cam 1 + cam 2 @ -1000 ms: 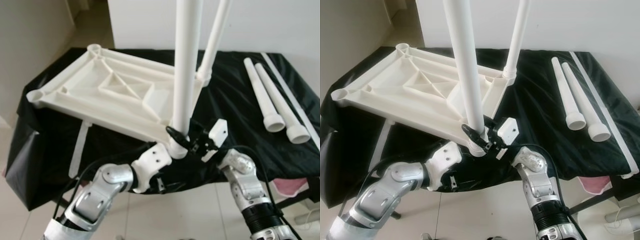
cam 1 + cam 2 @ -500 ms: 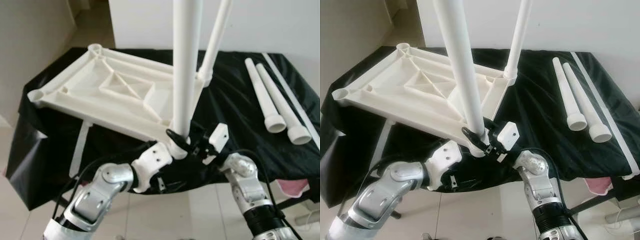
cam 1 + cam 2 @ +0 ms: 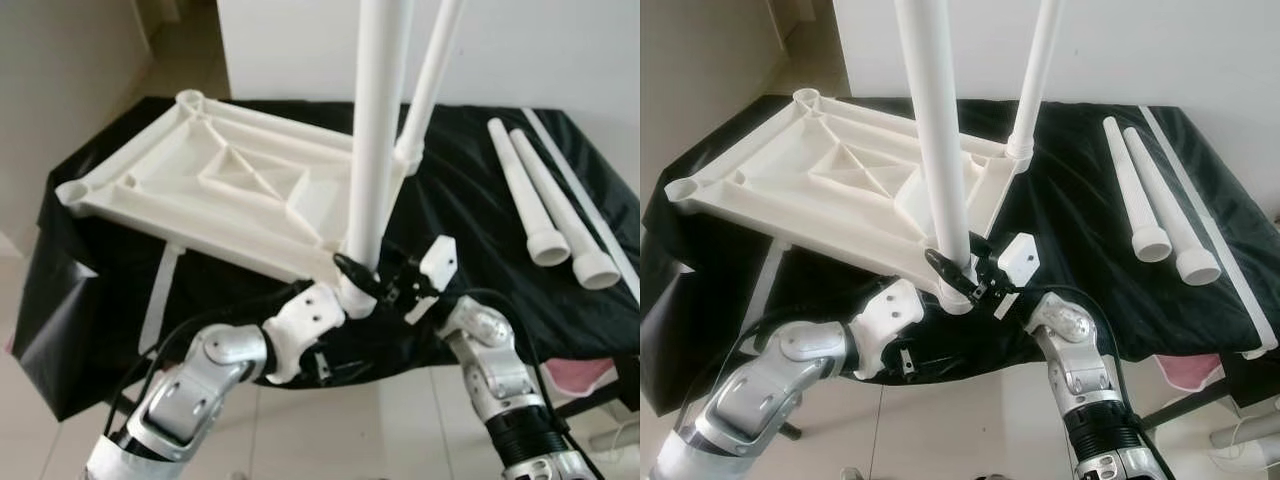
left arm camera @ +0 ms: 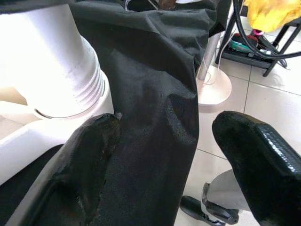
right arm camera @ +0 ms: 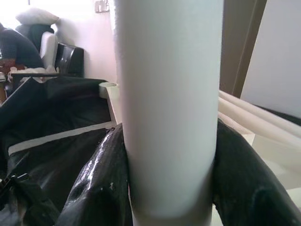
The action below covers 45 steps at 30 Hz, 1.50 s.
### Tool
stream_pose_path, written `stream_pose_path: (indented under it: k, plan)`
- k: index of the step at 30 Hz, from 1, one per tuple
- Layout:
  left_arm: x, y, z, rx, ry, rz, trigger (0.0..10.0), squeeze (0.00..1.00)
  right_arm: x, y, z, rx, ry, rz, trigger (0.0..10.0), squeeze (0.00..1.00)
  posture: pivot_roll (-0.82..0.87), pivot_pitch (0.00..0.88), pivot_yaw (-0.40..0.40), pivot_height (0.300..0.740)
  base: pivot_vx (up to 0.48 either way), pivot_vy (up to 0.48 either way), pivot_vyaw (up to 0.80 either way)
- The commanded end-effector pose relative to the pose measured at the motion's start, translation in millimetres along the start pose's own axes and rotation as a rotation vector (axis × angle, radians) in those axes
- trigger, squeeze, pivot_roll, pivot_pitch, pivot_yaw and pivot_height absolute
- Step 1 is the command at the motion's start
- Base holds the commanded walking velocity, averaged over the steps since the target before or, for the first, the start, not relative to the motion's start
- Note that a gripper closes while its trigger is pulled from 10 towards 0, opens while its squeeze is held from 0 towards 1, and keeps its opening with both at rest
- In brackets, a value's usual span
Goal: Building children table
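The white tabletop [image 3: 230,190] lies upside down on a table covered in black cloth [image 3: 470,220]. Two white legs stand in its sockets, the near leg [image 3: 378,150] at the front corner and the far leg [image 3: 430,80] at the back right corner. My right gripper [image 3: 958,268] is shut on the near leg just above its socket, and its fingers [image 5: 99,188] press both sides of the tube [image 5: 169,108]. Below that corner my left gripper [image 4: 169,127] is open, with one finger [image 4: 94,150] against the socket collar [image 4: 61,80]. Two loose legs [image 3: 525,190] lie side by side at the right.
A long thin white strip [image 3: 590,200] runs along the table's right edge. Another white strip [image 3: 160,290] hangs over the front left side. Something pink [image 3: 590,375] lies low at the right, over the tiled floor. A white wall stands behind the table.
The near leg's top has swung slightly to the right, with my right gripper still shut on it. My left gripper has stayed by the socket.
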<state>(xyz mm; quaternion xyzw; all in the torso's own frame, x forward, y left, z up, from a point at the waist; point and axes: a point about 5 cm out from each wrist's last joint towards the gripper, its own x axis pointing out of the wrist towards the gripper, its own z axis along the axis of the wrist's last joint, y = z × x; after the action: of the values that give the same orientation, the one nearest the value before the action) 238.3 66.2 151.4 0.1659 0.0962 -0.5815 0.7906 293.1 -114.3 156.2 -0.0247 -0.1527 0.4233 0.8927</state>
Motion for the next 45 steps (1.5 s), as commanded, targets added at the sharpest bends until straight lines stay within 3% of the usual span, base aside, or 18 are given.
stream_pose_path:
  k: [1, 13, 18, 26, 30, 32, 45]
  plan:
    - [-0.7, -1.2, 4.3, 0.008, -0.007, 0.000, 10.0, 0.00, -13.6, 3.3, -30.9, 0.170, 0.132, -0.065, 10.0, 0.00, 0.02, 0.110, -0.022, 0.740, 0.000, 0.000, 0.00]
    - [-1.8, -0.8, 5.4, 0.013, -0.007, -0.001, 10.0, 0.00, -17.1, 0.7, -35.8, 0.276, 0.133, -0.130, 10.0, 0.00, 0.02, 0.106, -0.021, 0.740, 0.000, 0.000, 0.00]
    - [-2.1, -1.8, 6.0, 0.014, -0.007, -0.007, 10.0, 0.00, -20.6, -3.0, -36.5, 0.366, 0.105, -0.195, 10.0, 0.00, 0.02, 0.103, -0.020, 0.740, 0.000, 0.000, 0.00]
    - [-2.7, -1.6, 6.7, 0.016, -0.006, -0.008, 10.0, 0.00, -22.3, -4.0, -37.3, 0.385, 0.098, -0.213, 10.0, 0.00, 0.02, 0.101, -0.017, 0.740, 0.000, 0.000, 0.00]
    - [-3.2, -0.4, 7.6, 0.018, -0.006, -0.004, 10.0, 0.00, -20.5, 1.5, -33.9, 0.298, 0.098, -0.157, 10.0, 0.00, 0.02, 0.101, -0.018, 0.740, 0.000, 0.000, 0.00]
    - [-3.2, 0.3, 8.1, 0.018, -0.008, -0.001, 10.0, 0.00, -20.5, 9.4, -32.2, 0.202, 0.100, -0.083, 10.0, 0.00, 0.02, 0.103, -0.017, 0.740, 0.000, 0.000, 0.00]
    - [-4.3, 1.0, 9.8, 0.015, -0.011, 0.008, 10.0, 0.00, -27.8, 22.3, -36.9, 0.035, 0.144, 0.009, 10.0, 0.00, 0.02, 0.112, -0.015, 0.740, 0.000, 0.000, 0.00]
